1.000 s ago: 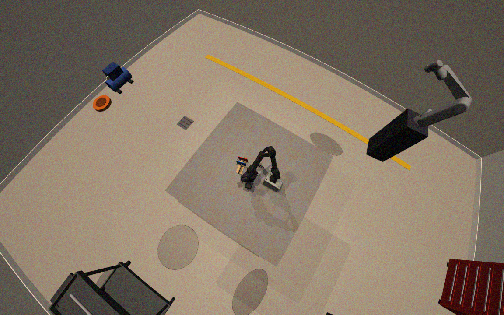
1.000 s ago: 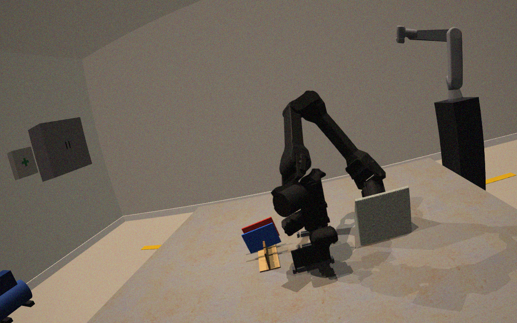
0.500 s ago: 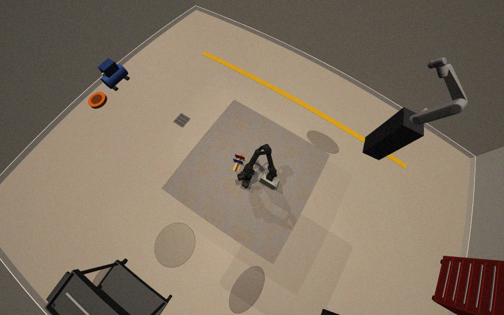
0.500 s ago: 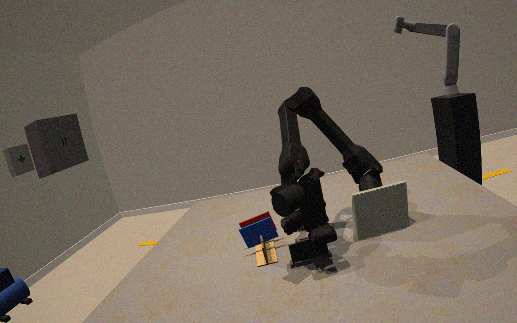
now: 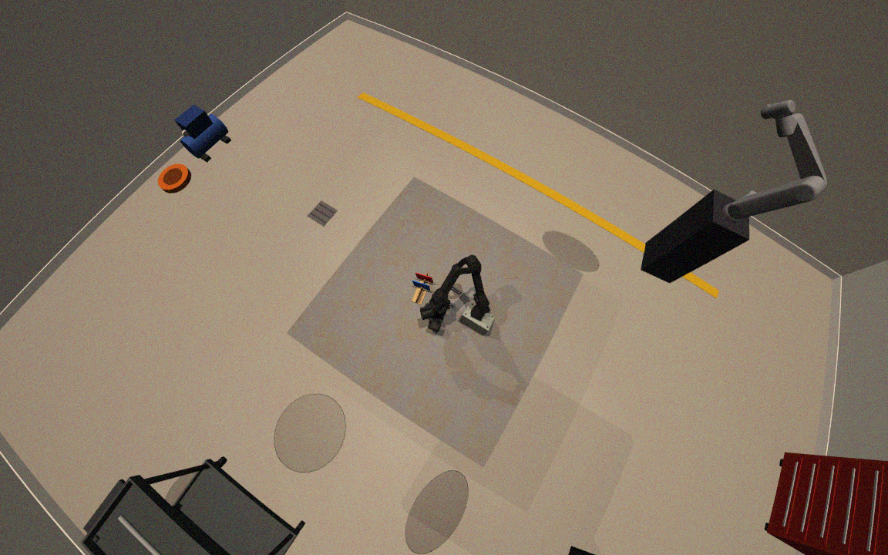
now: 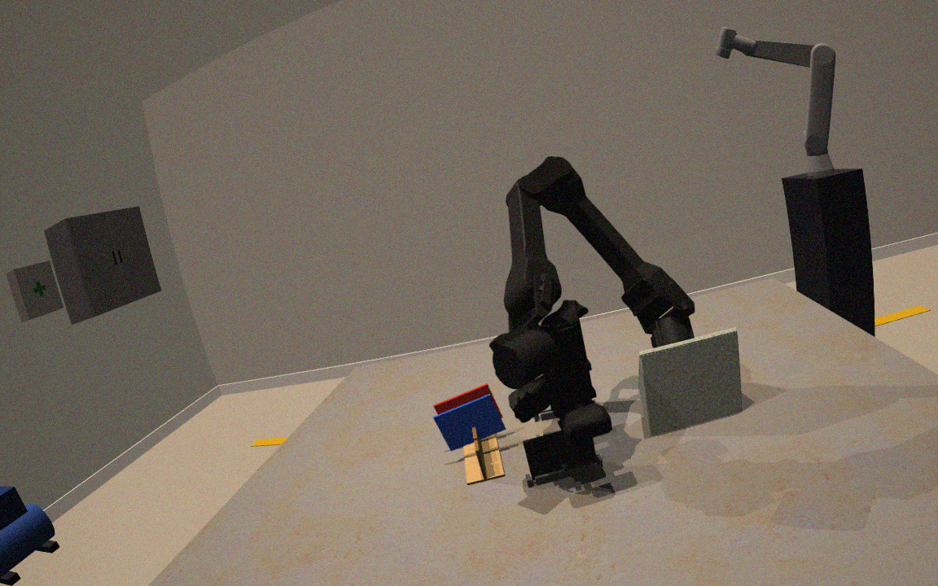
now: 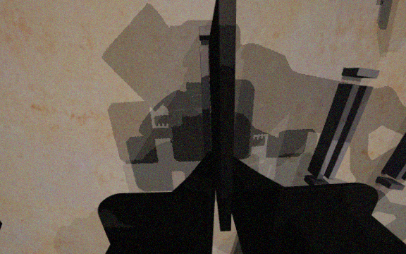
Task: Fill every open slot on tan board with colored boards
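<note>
Stone-grey tabletop [image 5: 378,386] [image 6: 385,524] [image 7: 30,159]: one dark board [image 6: 550,455] [image 7: 225,88] between two fingers.

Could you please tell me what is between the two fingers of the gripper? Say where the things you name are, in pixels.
A dark board [image 6: 546,455] [image 7: 225,95], seen edge-on in the wrist view, with the fingers shut on it.

Observed: blue board [image 5: 421,284] [image 6: 469,422] and red board [image 5: 424,277] [image 6: 462,400] upright across standing tan board [image 5: 419,295] [image 6: 478,446]; dark board [image 6: 549,454] [image 7: 223,77] upright, gripped.

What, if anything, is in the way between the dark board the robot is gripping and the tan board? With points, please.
Nothing visible stands between the dark board [image 6: 544,454] [image 7: 224,88] and the tan board [image 5: 421,294] [image 6: 478,452]. The blue board [image 5: 421,284] [image 6: 469,422] stands across the tan one, beside that path.
</note>
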Tool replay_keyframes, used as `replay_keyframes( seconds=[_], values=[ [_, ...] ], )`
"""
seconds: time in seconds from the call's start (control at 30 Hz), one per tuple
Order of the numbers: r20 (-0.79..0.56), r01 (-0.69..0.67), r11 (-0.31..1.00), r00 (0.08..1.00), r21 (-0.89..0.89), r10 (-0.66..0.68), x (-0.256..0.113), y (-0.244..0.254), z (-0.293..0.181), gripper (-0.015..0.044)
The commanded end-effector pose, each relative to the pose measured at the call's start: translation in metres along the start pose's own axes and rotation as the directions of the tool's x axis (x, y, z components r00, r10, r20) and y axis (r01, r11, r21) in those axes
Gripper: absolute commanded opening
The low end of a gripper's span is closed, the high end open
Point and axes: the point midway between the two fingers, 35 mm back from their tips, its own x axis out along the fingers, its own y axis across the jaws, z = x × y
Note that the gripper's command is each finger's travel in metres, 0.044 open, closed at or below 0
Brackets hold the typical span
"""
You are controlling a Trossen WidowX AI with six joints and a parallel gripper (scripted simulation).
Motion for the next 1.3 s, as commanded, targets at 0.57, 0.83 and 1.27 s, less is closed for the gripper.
replay_keyframes(
  seconds=[0.57,0.83,1.27],
  values=[
    [0.001,-0.004,1.0,1.0,0.005,0.004,-0.039,0.001,0.001,0.0],
    [0.001,-0.004,1.0,1.0,0.005,0.004,-0.055,0.001,0.001,0.0],
    [0.001,-0.005,1.0,1.0,0.004,0.005,-0.083,0.001,0.001,0.0]
  ],
)
